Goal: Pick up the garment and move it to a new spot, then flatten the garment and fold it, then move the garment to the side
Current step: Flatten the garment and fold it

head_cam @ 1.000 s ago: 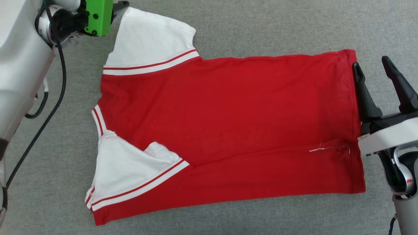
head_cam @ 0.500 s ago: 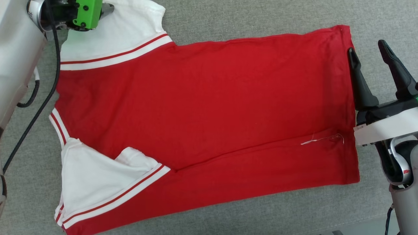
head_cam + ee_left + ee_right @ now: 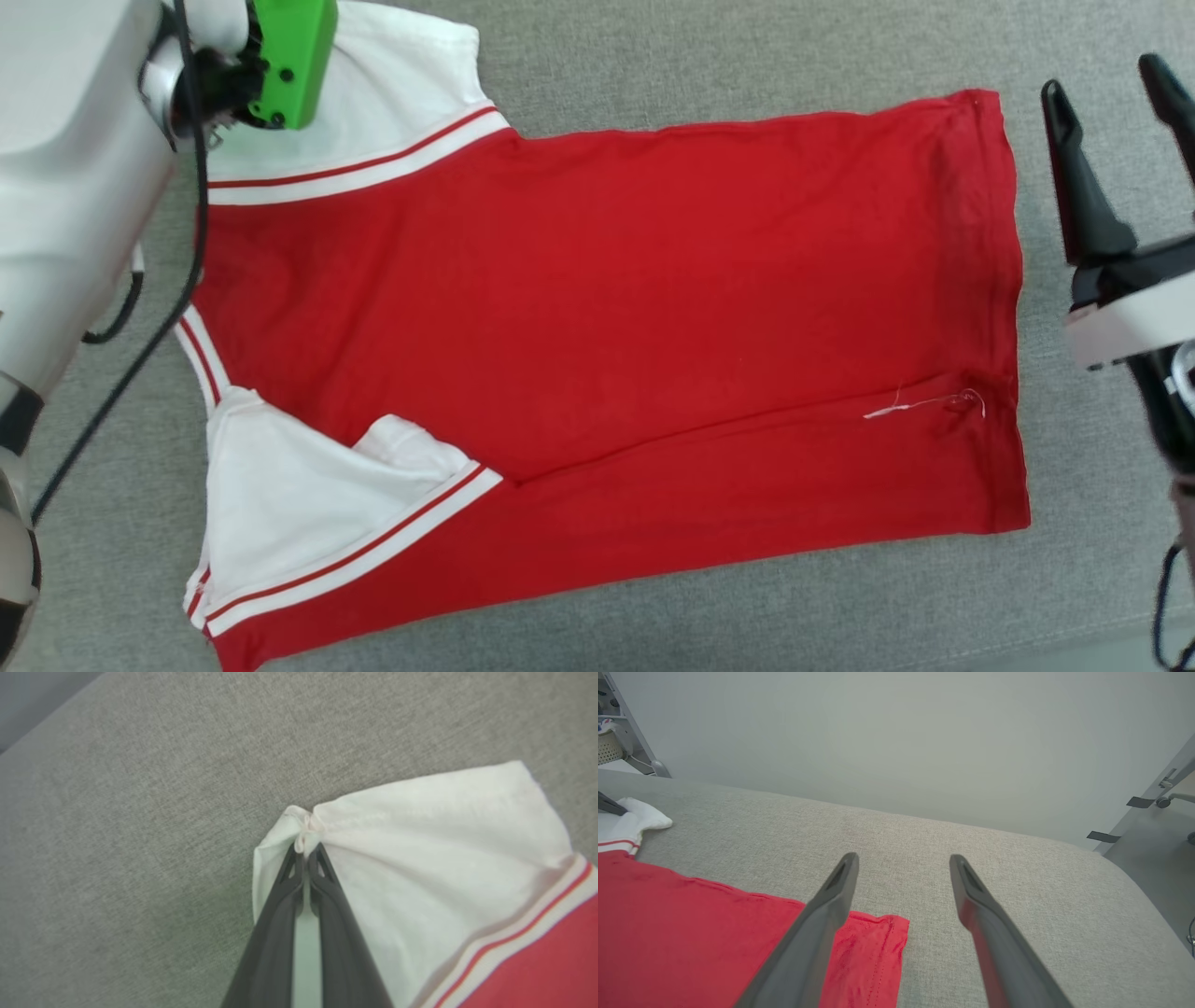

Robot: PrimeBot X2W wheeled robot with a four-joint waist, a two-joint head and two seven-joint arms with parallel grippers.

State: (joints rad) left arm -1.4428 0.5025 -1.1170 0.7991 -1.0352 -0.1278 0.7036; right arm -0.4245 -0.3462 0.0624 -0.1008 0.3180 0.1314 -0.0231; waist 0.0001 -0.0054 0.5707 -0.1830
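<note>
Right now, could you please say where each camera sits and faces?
Head view: from the head, down onto the garment; left arm and open right gripper show.
Left wrist view: along the left gripper, shut on the white sleeve.
Right wrist view: along its open fingers, over the hem toward a wall.
All three share the garment.

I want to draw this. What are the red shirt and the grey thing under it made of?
The garment looks like soft, matte knit cloth, perhaps cotton: it puckers where the left gripper pinches its white sleeve. The grey surface looks like coarse woven upholstery, matte, with a speckled weave.
</note>
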